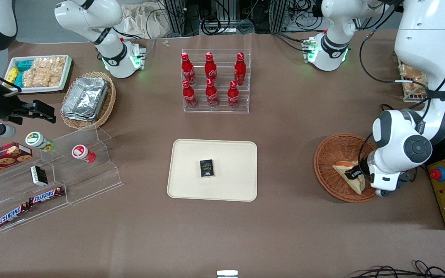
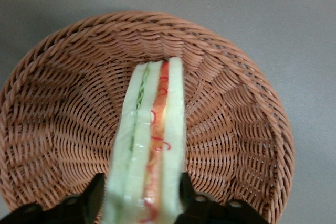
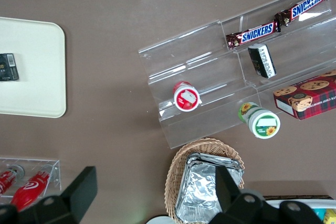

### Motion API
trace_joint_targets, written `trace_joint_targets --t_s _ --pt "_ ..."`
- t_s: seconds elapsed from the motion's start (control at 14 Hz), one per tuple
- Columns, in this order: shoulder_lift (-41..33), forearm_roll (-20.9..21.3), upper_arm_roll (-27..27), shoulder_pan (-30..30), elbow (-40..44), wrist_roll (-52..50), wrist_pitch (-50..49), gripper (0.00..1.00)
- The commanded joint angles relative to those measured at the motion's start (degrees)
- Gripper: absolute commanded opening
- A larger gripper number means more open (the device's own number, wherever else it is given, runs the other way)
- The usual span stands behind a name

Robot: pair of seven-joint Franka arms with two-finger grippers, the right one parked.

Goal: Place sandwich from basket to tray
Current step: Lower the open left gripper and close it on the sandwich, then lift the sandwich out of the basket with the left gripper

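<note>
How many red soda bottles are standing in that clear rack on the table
6. The red soda bottles stand in the clear rack: three in the row farther from the front camera, three nearer it. None looks hidden.

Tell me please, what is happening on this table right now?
The left arm's end effector is down in the reddish-brown wicker basket, with its fingers closed on either side of the sandwich. The sandwich stands on edge between them, over the basket. The cream tray, where it should go, lies toward the middle of the table and holds only a small dark box. So the sandwich is gripped but not yet moved to the tray.
</note>
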Motion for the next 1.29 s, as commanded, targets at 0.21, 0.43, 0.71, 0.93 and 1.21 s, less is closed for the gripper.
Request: trace_joint_targets --t_s 0.21,0.43,0.71,0.93,1.21 --pt "-7.8 0.0 -1.7 -0.1 5.6 -1.0 -21.2 0.0" --pt "-9.9 -0.2 -3.7 0.0 16.1 -0.7 -36.5 0.0" --pt "-10.4 -2.7 -5.6 -0.5 25.5 6.9 -44.7 0.0" --pt "-10.9 -2.4 -12.8 -0.6 25.5 17.2 -43.5 0.0" --pt "-7.5 -1.1 -17.5 -6.6 25.1 19.9 -34.3 0.0"
